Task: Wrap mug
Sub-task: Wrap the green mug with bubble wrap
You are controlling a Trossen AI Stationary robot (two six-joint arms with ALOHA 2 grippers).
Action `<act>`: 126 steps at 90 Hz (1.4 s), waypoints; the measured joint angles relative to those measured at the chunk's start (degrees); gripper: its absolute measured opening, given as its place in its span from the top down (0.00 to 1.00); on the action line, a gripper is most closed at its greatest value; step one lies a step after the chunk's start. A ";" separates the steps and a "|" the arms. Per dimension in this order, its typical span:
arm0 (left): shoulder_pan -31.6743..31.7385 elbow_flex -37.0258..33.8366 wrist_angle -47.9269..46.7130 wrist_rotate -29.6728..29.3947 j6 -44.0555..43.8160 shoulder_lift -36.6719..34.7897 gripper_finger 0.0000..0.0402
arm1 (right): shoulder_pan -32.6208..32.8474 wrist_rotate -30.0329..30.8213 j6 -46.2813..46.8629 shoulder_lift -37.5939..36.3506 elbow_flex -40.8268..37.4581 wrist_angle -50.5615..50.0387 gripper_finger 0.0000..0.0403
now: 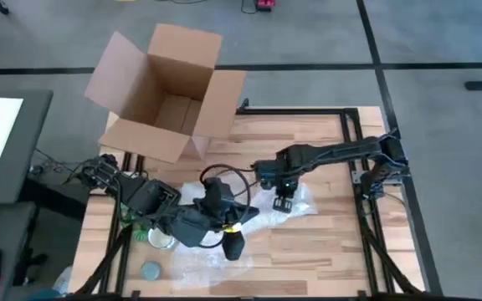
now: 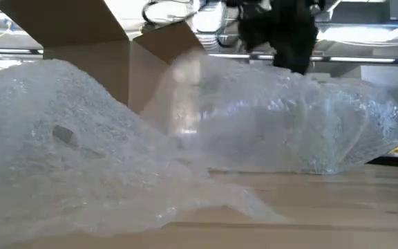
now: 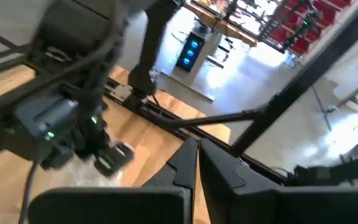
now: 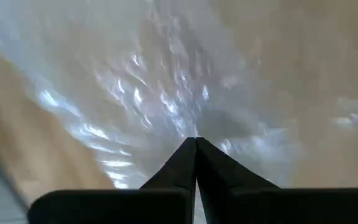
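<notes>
Locating the mug (image 1: 161,240) first: in the high view it sits on the table (image 1: 333,251) well to the near side of the cardboard box (image 1: 161,92), below the box's left half and tucked against the left arm's forearm. A green item touches its far-left side and a grey-blue disc (image 1: 151,270) lies just nearer the table edge. It appears upright with its opening upward. Handle direction cannot be read, so no long axis is noted.

Left pincer (image 1: 234,245): near side of the box, below its right flap, pointing away from the mug. The mug therefore lies behind it, back along its own arm. In the left wrist view its fingers (image 3: 185,165) are pressed together, with nothing visible between them. The arm is stretched low across the table and the wrist is turned outward.

Bubble wrap (image 1: 304,201): a crumpled sheet on the near-right side of the box. A further fold runs toward the table's front edge, close beside the mug.

Right pincer (image 1: 284,202): on that sheet, arm reaching in from the right and wrist angled down. Its fingers (image 4: 185,163) are closed; whether film is caught between them cannot be told.

Judgement: the left arm is nearer the mug, but must draw back or turn to face it. The wrap and mug have yet to be brought together.
</notes>
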 joint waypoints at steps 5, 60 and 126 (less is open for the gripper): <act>-0.02 0.00 -0.26 0.44 0.04 0.00 1.00 | -0.44 1.47 -0.02 0.08 -0.66 -1.23 1.00; -0.63 0.00 -0.75 0.52 -1.11 0.00 1.00 | -1.05 -1.57 1.86 -4.22 -8.88 6.43 1.00; -0.93 0.00 -0.42 0.76 -1.03 0.00 1.00 | -0.06 0.16 14.48 -6.31 -11.85 14.84 1.00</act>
